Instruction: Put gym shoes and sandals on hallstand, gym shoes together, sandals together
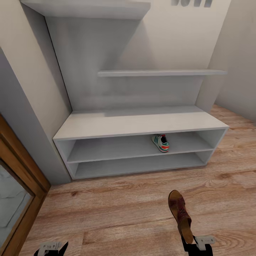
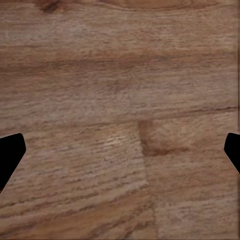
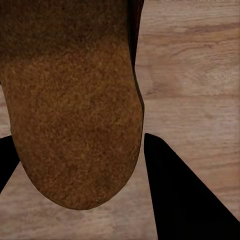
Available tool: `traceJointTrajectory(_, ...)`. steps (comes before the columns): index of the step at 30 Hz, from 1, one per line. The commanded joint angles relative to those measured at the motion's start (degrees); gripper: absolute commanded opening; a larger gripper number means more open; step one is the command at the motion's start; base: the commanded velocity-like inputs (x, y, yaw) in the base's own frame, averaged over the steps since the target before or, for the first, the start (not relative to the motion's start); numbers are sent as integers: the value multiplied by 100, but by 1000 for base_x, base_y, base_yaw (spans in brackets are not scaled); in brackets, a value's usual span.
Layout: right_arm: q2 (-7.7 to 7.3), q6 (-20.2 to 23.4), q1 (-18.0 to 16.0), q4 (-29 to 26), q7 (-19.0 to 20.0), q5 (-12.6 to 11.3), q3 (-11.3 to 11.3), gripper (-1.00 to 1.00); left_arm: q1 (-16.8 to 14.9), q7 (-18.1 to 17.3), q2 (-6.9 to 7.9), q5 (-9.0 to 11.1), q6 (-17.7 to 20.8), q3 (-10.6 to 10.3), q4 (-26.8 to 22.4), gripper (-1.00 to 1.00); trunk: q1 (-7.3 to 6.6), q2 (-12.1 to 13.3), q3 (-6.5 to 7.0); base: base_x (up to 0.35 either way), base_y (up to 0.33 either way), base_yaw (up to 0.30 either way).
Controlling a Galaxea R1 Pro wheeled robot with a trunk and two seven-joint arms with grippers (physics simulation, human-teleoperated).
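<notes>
**One sneaker shelved, one sandal in the right gripper**

While the left side of the head view is mostly wall and a wooden door frame [image 1: 25, 177], the left gripper [image 1: 51, 248] sits down at the bottom edge over the floor [image 1: 117, 209]. Its wrist cam looks straight at bare planks [image 2: 120, 100], with the two dark fingertips [image 2: 10, 155] spread far apart at the edges of the shot and nothing between them, so that one's wide open and empty.

Moving right, the hallstand [image 1: 138, 122] stands against the wall: bench top bare, two open shelf rows under it, stepped wall shelves above. One gym shoe [image 1: 160, 142] sits on the upper of the two open rows, right of centre, white upper showing teal and orange.

Further right and closer to the robot, the right gripper [image 1: 195, 243] has a sandal [image 1: 180, 215] clamped at the heel end, toe pointing away toward the rack, held up over the floor. On the right wrist cam the tan sole [image 3: 75, 115] takes up most of the shot, with a dark finger [image 3: 175, 195] pressed right beside its edge.
</notes>
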Motion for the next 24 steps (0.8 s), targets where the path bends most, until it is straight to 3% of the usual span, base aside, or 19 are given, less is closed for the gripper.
traceJointTrajectory(1, 2, -14, -5, 3, 41, 24, -50, -100, -4, -58, -6, 23, -12, 27, 0, 100, -1, -2, -4, 0, 2, 0)
traceJointTrajectory(7, 11, -14, -5, 0, 38, 25, -51, -100, -7, -60, -34, 7, -94, -32, -46, 100, -1, -2, -4, 0, 0, 0)
traceJointTrajectory(13, 12, -11, -5, -6, 38, 24, -51, -100, -12, -152, -45, 0, -130, -321, -75, 100, -1, -2, -4, 0, 0, 0)
traceJointTrajectory(16, 20, 5, -7, -19, 38, 20, -56, -100, -12, -342, -41, 0, -141, -491, -83, 100, -1, -2, -4, 0, 0, 0)
traceJointTrajectory(21, 55, 65, -11, -36, 31, 19, -49, -100, -13, -708, -39, -1, -253, -602, -95, 100, -1, -2, -4, 0, 0, 0)
traceJointTrajectory(24, 163, 303, -15, -85, 28, 27, -45, -100, -13, -898, -38, 3, -471, -622, -89, 100, -1, -2, -4, 0, 0, 0)
